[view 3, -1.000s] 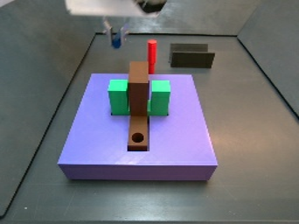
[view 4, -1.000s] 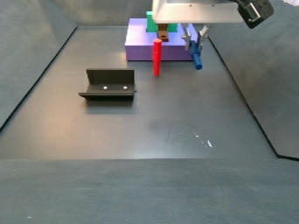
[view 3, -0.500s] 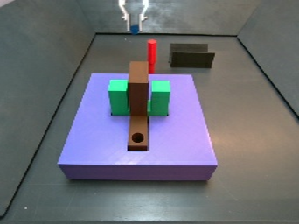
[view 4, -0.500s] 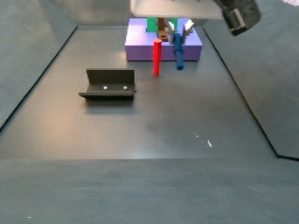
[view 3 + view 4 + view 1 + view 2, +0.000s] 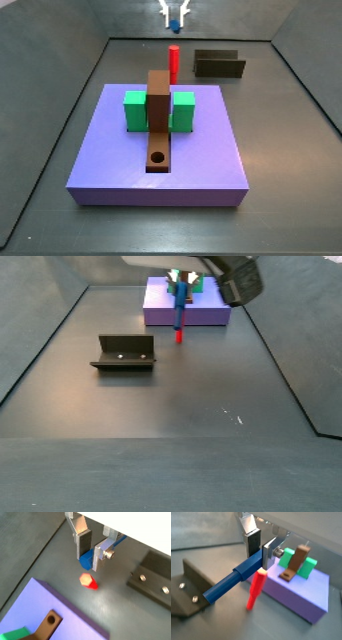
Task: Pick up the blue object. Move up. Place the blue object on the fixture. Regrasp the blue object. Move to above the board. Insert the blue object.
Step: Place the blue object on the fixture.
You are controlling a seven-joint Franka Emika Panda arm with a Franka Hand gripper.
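Blue object [image 5: 232,583]: pinched between my fingers [image 5: 270,553], hanging above the red peg [image 5: 254,588].
Shift: I've carried it across, seemingly nearer the fixture [image 5: 124,353].

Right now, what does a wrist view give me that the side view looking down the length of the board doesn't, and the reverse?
Only a wrist view shows the blue object at full length, clamped between the fingers, close to the red peg. Only the side view shows the whole purple slab. Both show the gripper, red peg, fixture and green blocks.
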